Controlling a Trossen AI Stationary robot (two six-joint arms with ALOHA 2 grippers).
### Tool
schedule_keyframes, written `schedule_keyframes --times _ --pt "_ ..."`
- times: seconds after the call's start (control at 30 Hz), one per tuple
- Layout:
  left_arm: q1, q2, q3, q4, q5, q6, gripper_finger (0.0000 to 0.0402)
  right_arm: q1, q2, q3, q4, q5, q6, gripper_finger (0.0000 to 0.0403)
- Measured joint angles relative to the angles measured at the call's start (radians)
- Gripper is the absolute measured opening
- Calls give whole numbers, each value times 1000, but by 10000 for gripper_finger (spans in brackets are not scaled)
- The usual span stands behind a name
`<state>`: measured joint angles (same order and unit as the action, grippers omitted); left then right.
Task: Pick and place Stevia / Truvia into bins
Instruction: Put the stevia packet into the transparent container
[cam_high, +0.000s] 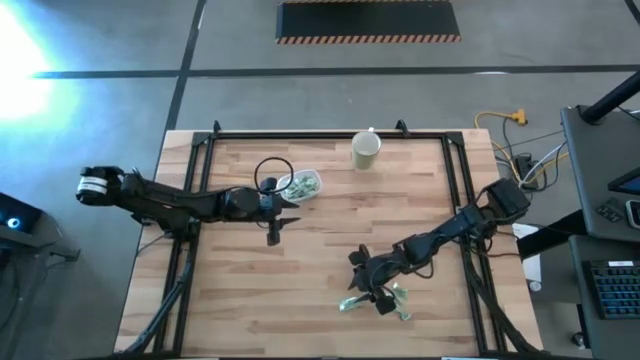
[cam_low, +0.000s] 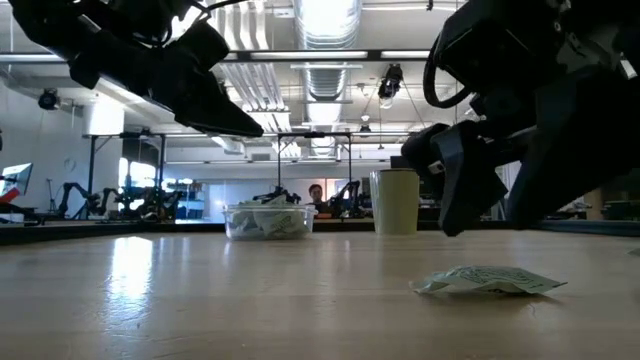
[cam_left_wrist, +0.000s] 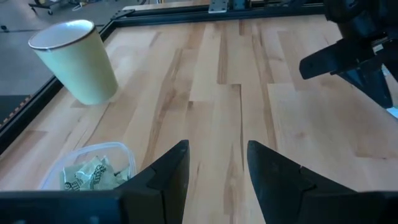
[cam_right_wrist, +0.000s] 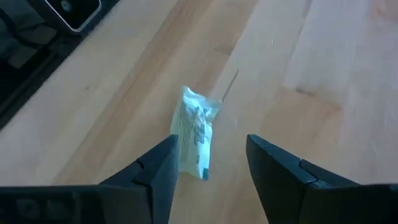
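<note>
Crumpled sachet (cam_right_wrist: 194, 132) lies partly hidden behind right pincer (cam_right_wrist: 210, 163), whose fingers stand apart.

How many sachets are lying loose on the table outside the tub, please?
2 that can be told apart: one sachet beside the right end effector near the table's front edge, and another sachet on its other side. The arm may hide more.

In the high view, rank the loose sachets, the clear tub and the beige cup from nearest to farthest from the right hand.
From the right hand:
1. Loose sachets, right beside it at the table's near edge.
2. Clear tub, up-left, by the left hand.
3. Beige cup, at the far edge.
</note>
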<state>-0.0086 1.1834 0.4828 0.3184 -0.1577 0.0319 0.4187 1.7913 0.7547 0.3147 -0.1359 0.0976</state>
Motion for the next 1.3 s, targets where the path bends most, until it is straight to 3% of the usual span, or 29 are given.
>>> schedule_keyframes --times 0.6,0.9,1.3 --pt "0 0 0 -23 0 -2 146 42 11 1 11 4 -1 173" --pt "-1 0 0 -23 0 -3 146 48 11 -2 28 59 -26 171" --pt "-1 0 0 -22 0 -3 146 42 101 34 33 50 -33 166"
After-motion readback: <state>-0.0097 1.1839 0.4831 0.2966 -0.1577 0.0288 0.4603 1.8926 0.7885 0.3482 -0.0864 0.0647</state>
